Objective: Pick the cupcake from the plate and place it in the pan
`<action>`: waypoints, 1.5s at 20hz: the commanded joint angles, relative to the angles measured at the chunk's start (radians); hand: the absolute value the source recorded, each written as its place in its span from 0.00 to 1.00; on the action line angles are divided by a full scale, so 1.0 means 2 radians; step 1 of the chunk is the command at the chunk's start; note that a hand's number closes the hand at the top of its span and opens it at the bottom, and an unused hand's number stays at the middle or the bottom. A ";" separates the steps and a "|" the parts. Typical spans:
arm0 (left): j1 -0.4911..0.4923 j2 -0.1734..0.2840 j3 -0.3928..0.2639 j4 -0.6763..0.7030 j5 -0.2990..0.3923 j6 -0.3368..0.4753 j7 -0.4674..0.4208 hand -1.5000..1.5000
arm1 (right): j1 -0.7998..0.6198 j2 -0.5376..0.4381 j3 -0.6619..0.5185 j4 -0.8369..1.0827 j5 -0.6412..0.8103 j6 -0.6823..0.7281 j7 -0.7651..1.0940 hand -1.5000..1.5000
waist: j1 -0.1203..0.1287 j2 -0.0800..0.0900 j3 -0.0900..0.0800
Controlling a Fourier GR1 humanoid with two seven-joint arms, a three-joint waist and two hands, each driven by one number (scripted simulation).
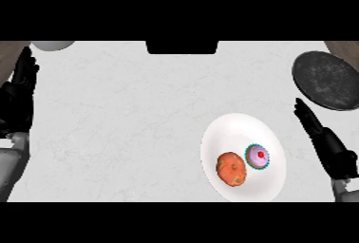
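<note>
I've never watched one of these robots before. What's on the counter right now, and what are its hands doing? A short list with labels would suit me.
plate: white plate, lower right of the counter
cupcake: cupcake with pink icing and a red dot on top, on the plate
other food: orange pastry, on the plate just left of the cupcake
pan: dark round pan, upper right, nothing in it
left hand: left hand, open, at the left edge, touching nothing
right hand: right hand, open, right of the plate, below the pan
task state: cupcake not yet picked up
</note>
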 commanded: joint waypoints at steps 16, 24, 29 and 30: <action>0.065 -0.079 -0.020 -0.036 0.065 -0.060 -0.028 0.50 | 0.072 -0.139 -0.105 -0.022 0.030 0.109 -0.273 0.00 | -0.004 -0.006 0.010; 0.044 -0.085 -0.005 -0.009 0.064 -0.062 -0.038 0.50 | 0.060 -0.304 -0.137 -0.121 0.055 0.205 -0.145 0.00 | -0.006 -0.005 0.008; 0.027 -0.101 -0.014 0.006 0.049 -0.069 -0.033 0.50 | 0.012 -0.281 -0.139 -0.193 0.034 0.215 -0.004 0.00 | 0.004 -0.002 0.009; 0.021 -0.077 0.013 0.015 0.072 -0.097 -0.033 0.50 | 0.016 -0.285 -0.150 -0.219 0.029 0.217 0.010 0.00 | 0.002 -0.003 0.009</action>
